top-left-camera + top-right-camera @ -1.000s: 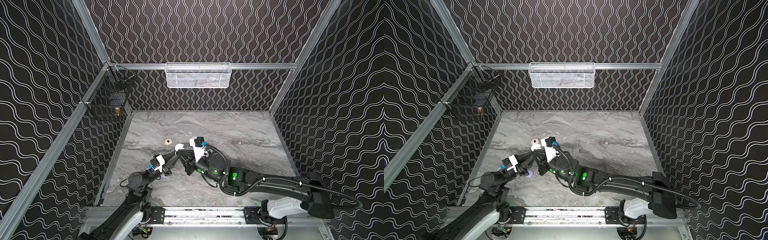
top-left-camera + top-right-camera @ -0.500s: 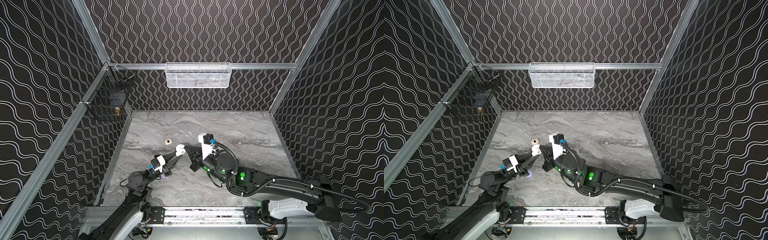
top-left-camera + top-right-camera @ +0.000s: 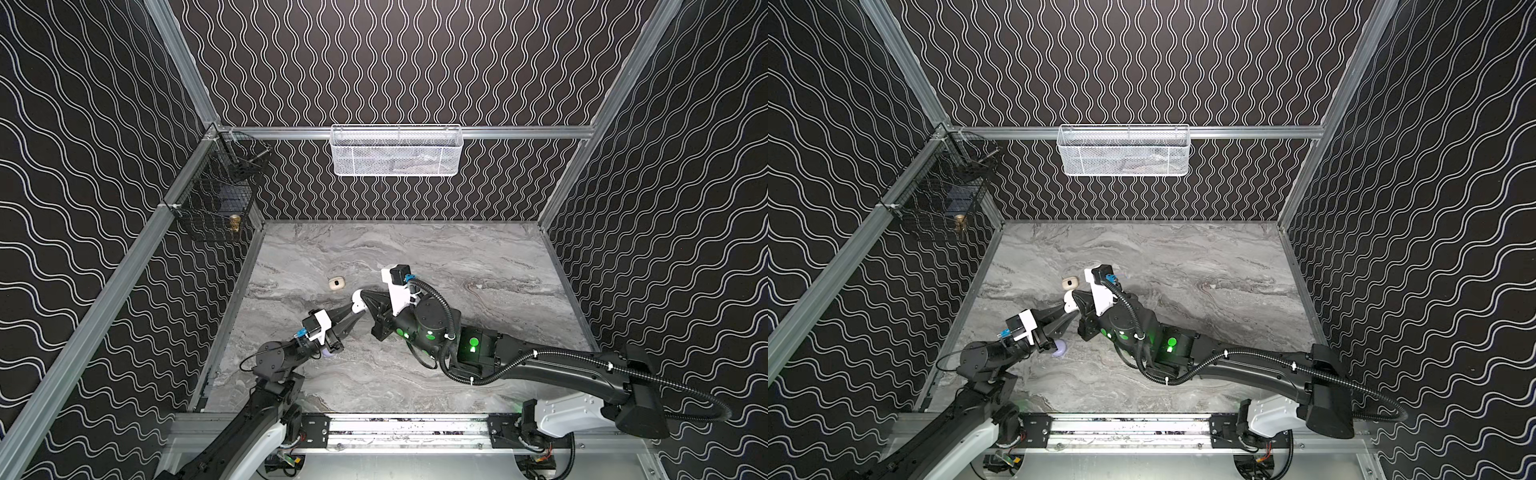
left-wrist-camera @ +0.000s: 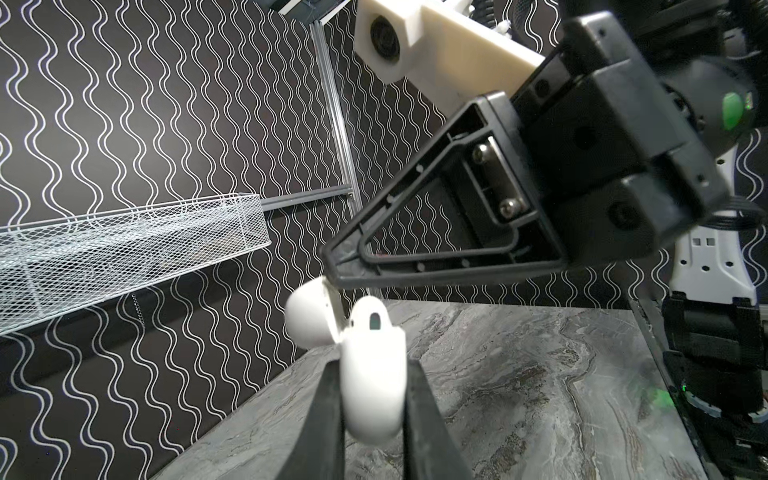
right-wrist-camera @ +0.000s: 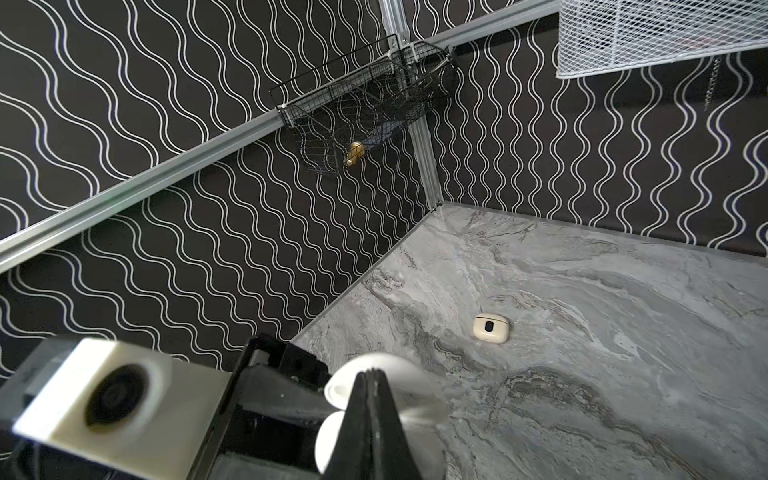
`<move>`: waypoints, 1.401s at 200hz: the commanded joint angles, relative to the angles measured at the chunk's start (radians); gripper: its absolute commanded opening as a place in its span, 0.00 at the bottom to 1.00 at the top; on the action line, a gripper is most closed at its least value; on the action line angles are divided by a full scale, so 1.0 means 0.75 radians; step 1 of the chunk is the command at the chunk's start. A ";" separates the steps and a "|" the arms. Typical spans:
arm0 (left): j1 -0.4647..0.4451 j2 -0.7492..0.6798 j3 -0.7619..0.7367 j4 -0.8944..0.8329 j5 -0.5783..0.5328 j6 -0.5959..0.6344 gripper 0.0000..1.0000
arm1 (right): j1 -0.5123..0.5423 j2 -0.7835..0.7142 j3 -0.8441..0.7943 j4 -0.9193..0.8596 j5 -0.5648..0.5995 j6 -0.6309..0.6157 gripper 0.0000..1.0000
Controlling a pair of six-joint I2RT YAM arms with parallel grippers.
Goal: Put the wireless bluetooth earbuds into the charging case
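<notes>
My left gripper (image 3: 352,316) (image 4: 374,370) is shut on a white charging case (image 3: 358,302) (image 3: 1070,303) (image 4: 372,386), held above the table with its lid (image 4: 309,318) hinged open. One white earbud (image 4: 372,318) with a dark oval spot sits in the case's open top. My right gripper (image 3: 364,294) (image 3: 1076,294) (image 5: 370,376) is shut with nothing between its fingers. Its tips (image 4: 332,266) rest right at the edge of the open lid. In the right wrist view the case (image 5: 401,376) shows behind the closed fingers. No other earbuds are visible.
A cream case (image 3: 336,284) (image 3: 1070,284) (image 5: 491,328) lies shut on the marble table (image 3: 457,257) just behind the grippers. A lilac object (image 3: 1060,348) sits under the left wrist. A white mesh basket (image 3: 397,151) and a black wire basket (image 3: 216,195) hang on the walls.
The right gripper's jaws have closed fully, and its wrist has shifted a little beside the case. The left gripper has kept the white case in place.
</notes>
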 commanded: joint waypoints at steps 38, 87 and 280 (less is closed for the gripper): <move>-0.001 0.022 0.025 0.046 0.088 0.019 0.00 | 0.003 -0.073 0.009 -0.069 0.163 -0.080 0.03; -0.001 0.062 0.098 -0.044 0.310 0.048 0.00 | -0.137 -0.267 -0.101 -0.092 0.162 -0.108 0.13; -0.001 0.139 0.142 -0.195 0.150 -0.033 0.00 | -0.322 -0.348 -0.274 0.040 -0.557 -0.148 0.38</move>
